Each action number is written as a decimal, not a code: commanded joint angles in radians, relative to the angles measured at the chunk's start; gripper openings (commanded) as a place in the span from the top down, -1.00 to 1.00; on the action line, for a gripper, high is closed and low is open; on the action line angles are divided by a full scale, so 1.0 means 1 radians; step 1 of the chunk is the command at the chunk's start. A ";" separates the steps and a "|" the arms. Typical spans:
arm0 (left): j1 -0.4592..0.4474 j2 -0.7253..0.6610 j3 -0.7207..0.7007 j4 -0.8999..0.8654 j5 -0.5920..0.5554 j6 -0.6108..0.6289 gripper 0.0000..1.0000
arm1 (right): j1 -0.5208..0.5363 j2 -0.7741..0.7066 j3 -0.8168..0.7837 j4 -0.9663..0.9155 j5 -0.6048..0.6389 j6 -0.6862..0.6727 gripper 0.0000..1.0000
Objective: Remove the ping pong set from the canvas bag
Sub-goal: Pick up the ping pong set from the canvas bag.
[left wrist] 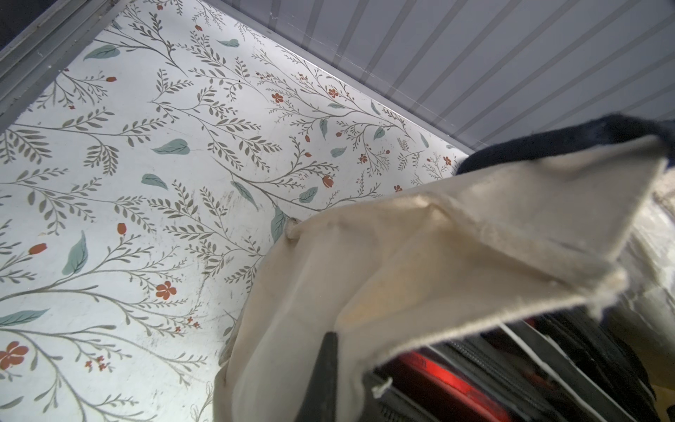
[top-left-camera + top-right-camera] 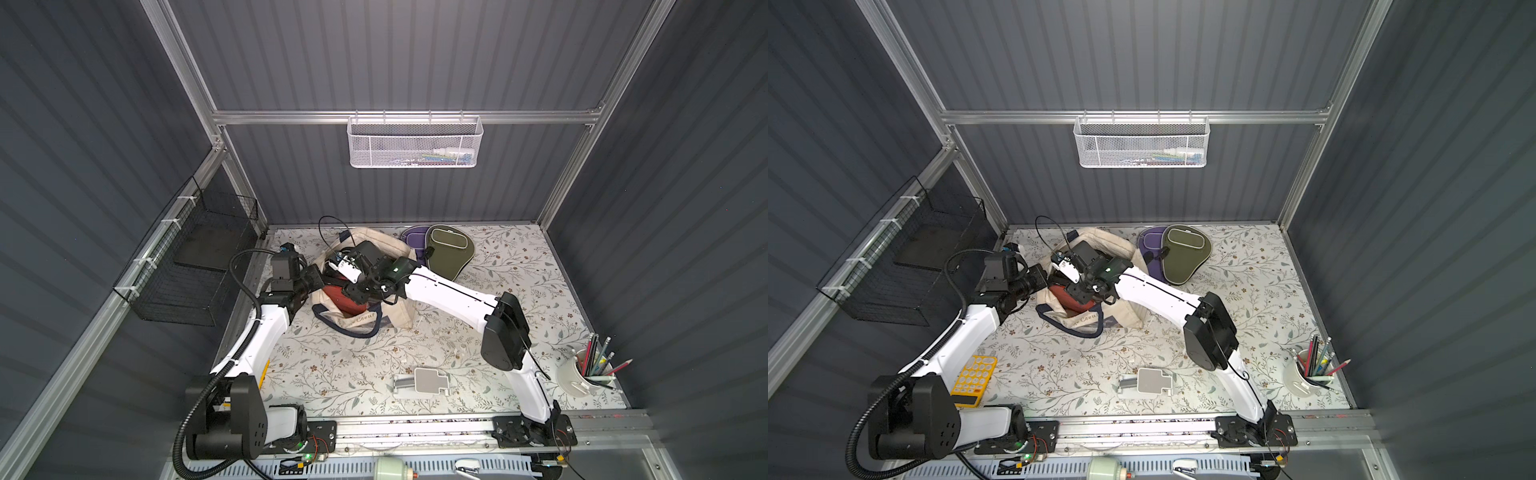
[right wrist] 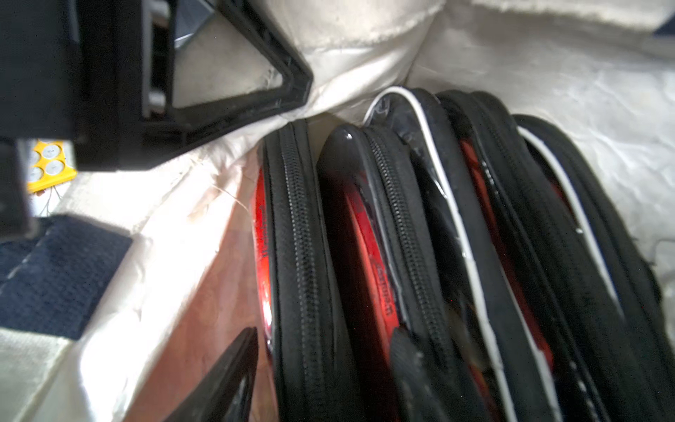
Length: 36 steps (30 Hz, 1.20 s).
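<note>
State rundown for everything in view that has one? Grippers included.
canvas bag: slumped, mouth open.
left gripper: shut on the bag rim.
right gripper: open, down in the bag mouth.
ping pong set: inside the bag, standing on edge.
pencil cup: upright, holding pencils.
olive cover: lying flat, outside the bag.

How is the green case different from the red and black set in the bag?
The green case is olive; the red and black set is red with black zips. The green case lies out on the table, partly over a purple case; the red and black set is inside the canvas bag. The right claw is at the red and black set; no claw is near the green case. Both look rounded.
</note>
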State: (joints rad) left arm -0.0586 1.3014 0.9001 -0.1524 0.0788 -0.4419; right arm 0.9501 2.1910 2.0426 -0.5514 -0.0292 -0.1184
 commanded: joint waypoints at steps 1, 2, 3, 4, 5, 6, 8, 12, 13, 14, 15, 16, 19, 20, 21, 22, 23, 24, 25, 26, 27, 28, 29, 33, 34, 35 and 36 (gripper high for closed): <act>-0.006 0.014 -0.025 -0.108 -0.013 -0.001 1.00 | 0.000 -0.005 -0.026 0.010 -0.008 0.011 -0.09; -0.006 0.015 -0.023 -0.106 -0.013 -0.001 1.00 | 0.004 -0.009 -0.039 0.015 -0.010 0.012 -0.05; -0.006 0.017 -0.023 -0.106 -0.013 -0.001 1.00 | 0.007 -0.013 -0.046 0.016 -0.012 0.014 -0.03; -0.006 0.019 -0.021 -0.104 -0.013 -0.001 1.00 | 0.011 -0.017 -0.056 0.018 -0.014 0.015 -0.02; -0.006 0.021 -0.021 -0.104 -0.013 -0.001 1.00 | 0.016 -0.020 -0.065 0.020 -0.017 0.015 -0.01; -0.006 0.022 -0.021 -0.104 -0.013 -0.001 1.00 | 0.019 -0.021 -0.072 0.021 -0.021 0.014 -0.01; -0.006 0.022 -0.021 -0.103 -0.013 -0.001 1.00 | 0.027 -0.023 -0.085 0.025 -0.024 0.014 0.00; -0.006 0.018 -0.022 -0.105 -0.013 -0.001 1.00 | 0.038 -0.010 -0.094 0.030 -0.031 0.018 0.00; -0.006 0.016 -0.023 -0.104 -0.014 -0.001 1.00 | 0.037 -0.003 -0.091 0.031 -0.032 0.020 0.01; -0.006 0.016 -0.023 -0.107 -0.015 -0.001 1.00 | 0.037 0.005 -0.087 0.033 -0.032 0.020 0.00; -0.006 0.016 -0.023 -0.107 -0.015 -0.001 1.00 | 0.038 0.012 -0.082 0.035 -0.032 0.020 0.01; -0.006 0.016 -0.023 -0.106 -0.016 -0.001 1.00 | 0.035 0.021 -0.074 0.035 -0.032 0.020 0.01; -0.006 0.014 -0.018 -0.113 -0.021 0.000 1.00 | 0.033 0.051 -0.049 0.031 -0.036 0.020 0.22; -0.006 0.013 -0.014 -0.118 -0.027 0.002 1.00 | 0.032 0.061 -0.041 0.030 -0.038 0.020 0.30; -0.006 0.011 -0.011 -0.124 -0.032 0.003 1.00 | 0.030 0.067 -0.037 0.026 -0.040 0.020 0.39; -0.006 0.009 -0.007 -0.132 -0.042 0.004 1.00 | 0.029 0.070 -0.033 0.025 -0.040 0.020 0.49; -0.006 0.005 -0.004 -0.140 -0.051 0.005 1.00 | 0.027 0.071 -0.035 0.028 -0.044 0.021 0.55; -0.006 -0.001 0.001 -0.148 -0.063 0.003 1.00 | 0.024 0.071 -0.037 0.030 -0.046 0.021 0.63; -0.005 -0.008 0.005 -0.153 -0.075 0.002 1.00 | 0.022 0.070 -0.041 0.030 -0.046 0.022 0.64; -0.004 -0.013 0.009 -0.158 -0.083 -0.001 1.00 | 0.021 0.069 -0.043 0.030 -0.050 0.022 0.61; -0.004 -0.017 0.014 -0.163 -0.094 -0.005 1.00 | 0.021 0.070 -0.047 0.032 -0.051 0.022 0.47; -0.004 -0.017 0.020 -0.168 -0.101 -0.008 1.00 | 0.019 0.070 -0.050 0.034 -0.051 0.022 0.33; -0.004 -0.015 0.027 -0.169 -0.103 -0.011 1.00 | 0.019 0.071 -0.051 0.036 -0.052 0.022 0.29; -0.004 0.005 0.043 -0.175 -0.099 -0.016 1.00 | 0.019 0.080 -0.059 0.043 -0.057 0.026 0.69; -0.004 0.008 0.045 -0.174 -0.099 -0.017 1.00 | 0.019 0.082 -0.060 0.044 -0.057 0.027 0.85; -0.004 0.009 0.047 -0.174 -0.100 -0.019 1.00 | 0.019 0.083 -0.062 0.045 -0.054 0.026 1.00; -0.004 0.010 0.050 -0.175 -0.104 -0.019 1.00 | 0.019 0.081 -0.068 0.048 -0.050 0.028 1.00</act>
State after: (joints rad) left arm -0.0586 1.2961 0.9348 -0.2249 -0.0006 -0.4427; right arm 0.9684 2.2314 1.9976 -0.4801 -0.0772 -0.1318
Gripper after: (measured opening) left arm 0.066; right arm 0.157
